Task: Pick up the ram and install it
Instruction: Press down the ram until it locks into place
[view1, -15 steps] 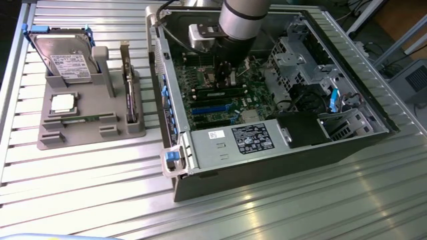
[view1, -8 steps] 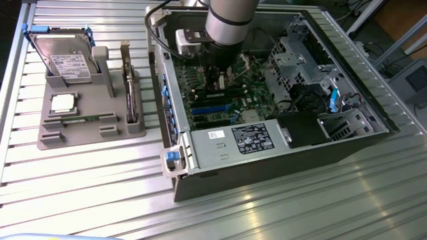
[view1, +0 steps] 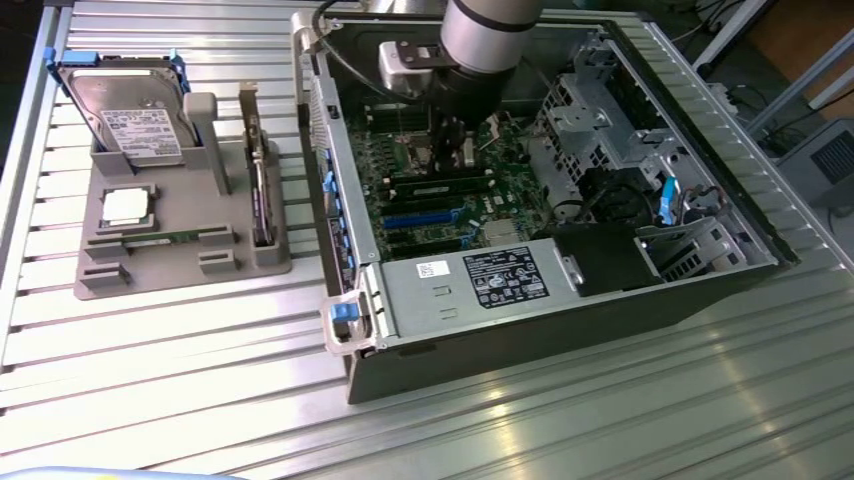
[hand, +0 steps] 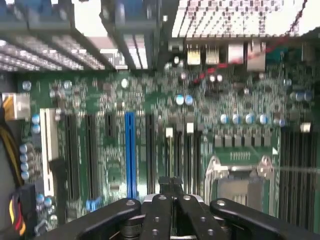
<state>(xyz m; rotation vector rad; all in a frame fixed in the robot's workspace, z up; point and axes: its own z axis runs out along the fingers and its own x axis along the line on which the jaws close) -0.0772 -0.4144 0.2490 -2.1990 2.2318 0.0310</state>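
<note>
Tabletop (view1: 601, 400) of ribbed metal carries an open computer case (view1: 534, 340) and, to the exterior view's left, a grey holder (view1: 174, 265). White labels sit on the power supply (view1: 505, 277) in the case and on the hard drive (view1: 127, 110) standing in the holder; their print is too small to read. The arm reaches down into the case, and the gripper (view1: 450, 140) (hand: 172, 187) hangs just above the green motherboard (hand: 235, 100) with its fingers pressed together; nothing sits between them. The ram (view1: 163, 238), a narrow green stick, lies in the holder's back slot, well apart from the gripper.
</note>
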